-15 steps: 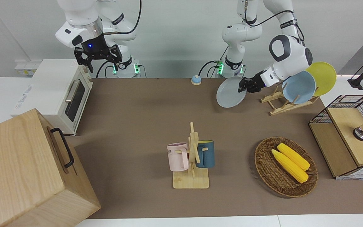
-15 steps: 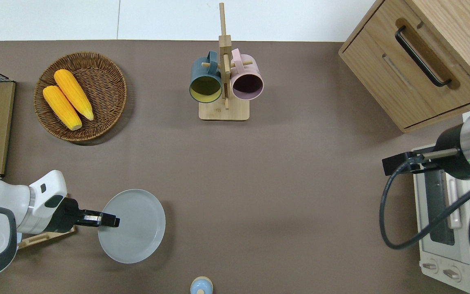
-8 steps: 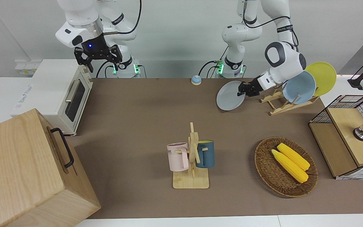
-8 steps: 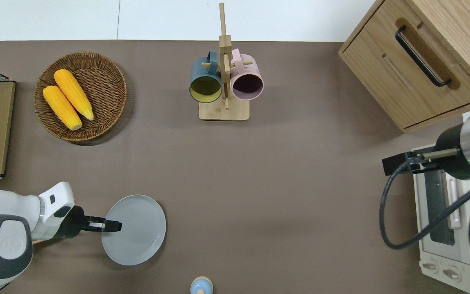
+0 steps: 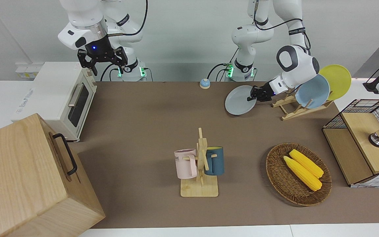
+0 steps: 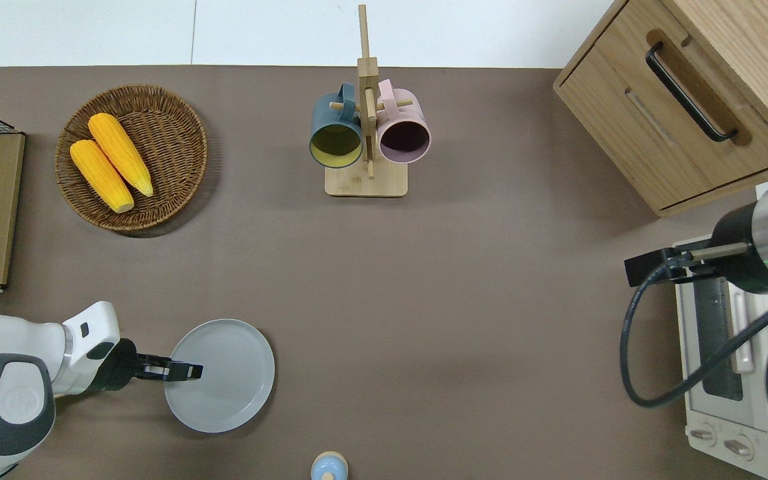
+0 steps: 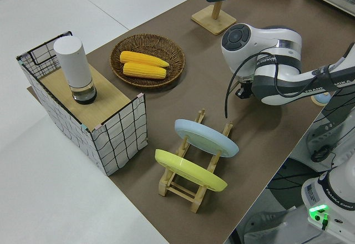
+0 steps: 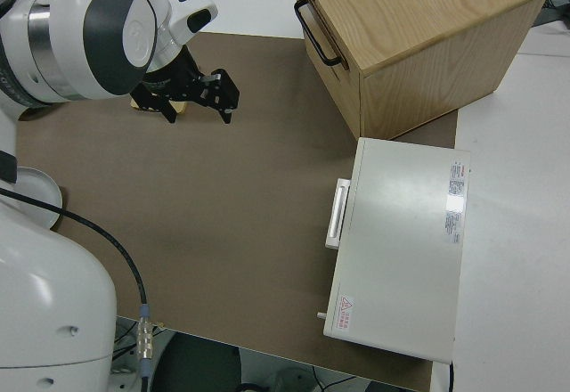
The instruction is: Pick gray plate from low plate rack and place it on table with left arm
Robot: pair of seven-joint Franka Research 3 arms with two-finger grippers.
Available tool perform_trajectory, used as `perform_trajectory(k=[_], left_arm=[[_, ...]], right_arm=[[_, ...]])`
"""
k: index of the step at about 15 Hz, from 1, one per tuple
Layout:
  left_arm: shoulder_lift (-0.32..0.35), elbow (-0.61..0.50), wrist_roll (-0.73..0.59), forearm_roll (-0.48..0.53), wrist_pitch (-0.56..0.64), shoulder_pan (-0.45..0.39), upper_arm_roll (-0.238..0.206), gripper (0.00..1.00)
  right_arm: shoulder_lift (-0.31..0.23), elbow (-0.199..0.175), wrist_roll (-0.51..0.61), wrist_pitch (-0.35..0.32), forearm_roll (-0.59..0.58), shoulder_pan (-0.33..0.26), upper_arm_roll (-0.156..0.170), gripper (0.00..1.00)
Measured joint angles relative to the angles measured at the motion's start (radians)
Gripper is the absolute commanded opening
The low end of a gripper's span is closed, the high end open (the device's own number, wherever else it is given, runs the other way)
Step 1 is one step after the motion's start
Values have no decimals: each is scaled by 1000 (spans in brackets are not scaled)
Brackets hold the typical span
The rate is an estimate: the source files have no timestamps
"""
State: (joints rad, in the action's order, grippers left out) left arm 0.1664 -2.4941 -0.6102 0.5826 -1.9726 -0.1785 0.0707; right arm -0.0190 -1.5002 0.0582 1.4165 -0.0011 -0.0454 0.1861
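The gray plate (image 5: 239,105) is held by its rim in my left gripper (image 5: 254,95), which is starting to open. The plate lies almost level and low over the brown table (image 5: 143,112), beside the low plate rack (image 5: 293,110) toward the table's middle. I cannot tell if it touches the mat. In the overhead view the left gripper (image 6: 187,371) reaches onto the gray plate (image 6: 224,380), and the arm hides the rack. The rack (image 7: 191,186) holds a sky-blue plate (image 5: 312,91) and a yellow plate (image 5: 337,80). My right gripper (image 5: 104,62) is open, empty and parked.
A small blue bell (image 5: 204,83) sits near the robots. A mug stand (image 5: 200,171) with two mugs, a wicker basket (image 5: 276,184) with two corn cobs, a wire-sided box (image 5: 360,141), a toaster oven (image 5: 61,95) and a wooden cabinet (image 5: 28,177) stand around the mat.
My left gripper has lowered the gray plate toward the table and tilted it from slanted to almost level. The right arm has not moved.
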Motion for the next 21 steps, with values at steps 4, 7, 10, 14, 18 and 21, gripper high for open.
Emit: perform_trajectory(k=[4, 7, 10, 14, 18, 21], left_arm=[[-3, -3, -3, -2, -15, -9, -2, 989], [-2, 9, -11, -31, -18, -27, -4, 989], [-1, 51, -10, -90, -18, -30, -8, 989], [16, 125, 43, -174, -5, -45, -9, 989], [33, 247, 145, -243, 61, -46, -8, 993], [34, 381, 236, -314, 121, -43, 1, 993]], right_arm=[[0, 0, 0, 0, 0, 0, 0, 990], [0, 0, 0, 0, 0, 0, 0, 987], [0, 0, 0, 0, 0, 0, 0, 987], [0, 0, 0, 0, 0, 0, 0, 990], [0, 0, 0, 0, 0, 0, 0, 990], [0, 0, 0, 0, 0, 0, 0, 990]])
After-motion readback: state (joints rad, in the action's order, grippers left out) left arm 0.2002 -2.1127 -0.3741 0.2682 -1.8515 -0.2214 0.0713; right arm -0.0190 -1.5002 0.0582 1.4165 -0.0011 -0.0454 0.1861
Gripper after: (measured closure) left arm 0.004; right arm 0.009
